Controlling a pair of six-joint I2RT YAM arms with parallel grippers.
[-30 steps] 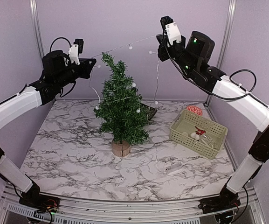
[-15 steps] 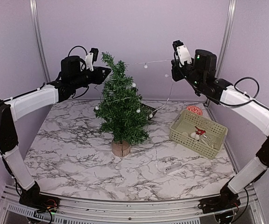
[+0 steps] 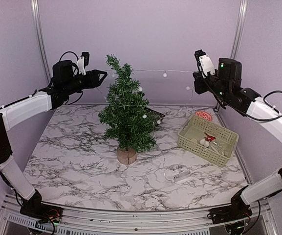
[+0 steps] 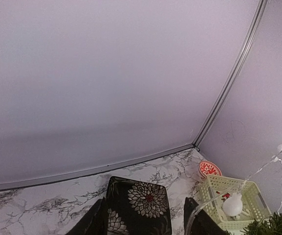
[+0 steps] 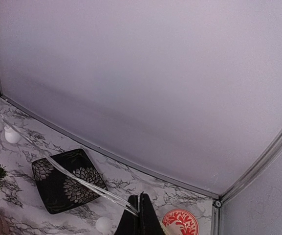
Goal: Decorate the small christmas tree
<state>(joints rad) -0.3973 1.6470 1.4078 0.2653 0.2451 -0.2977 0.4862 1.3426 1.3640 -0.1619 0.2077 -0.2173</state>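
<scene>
Pale-green basket (image 3: 198, 148) holds small red and white ornaments (image 3: 207, 140); left hand (image 4: 148, 219) spread, right hand (image 5: 140, 215) pinching the light string (image 3: 164, 74).

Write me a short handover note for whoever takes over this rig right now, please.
Left end effector: open, beside the treetop.
Right end effector: shut on the light string, stretched from the tree.
Done: some bulbs sit on the branches.
To do: drape the rest of the string; ornaments lie in the basket, none visibly hung.

Dark-green tree (image 3: 126, 112); white, grey-veined marble table (image 3: 77, 161); pale-green basket (image 3: 194, 140); black floral dish (image 4: 138, 205); white-bulbed light string (image 3: 164, 74).
</scene>
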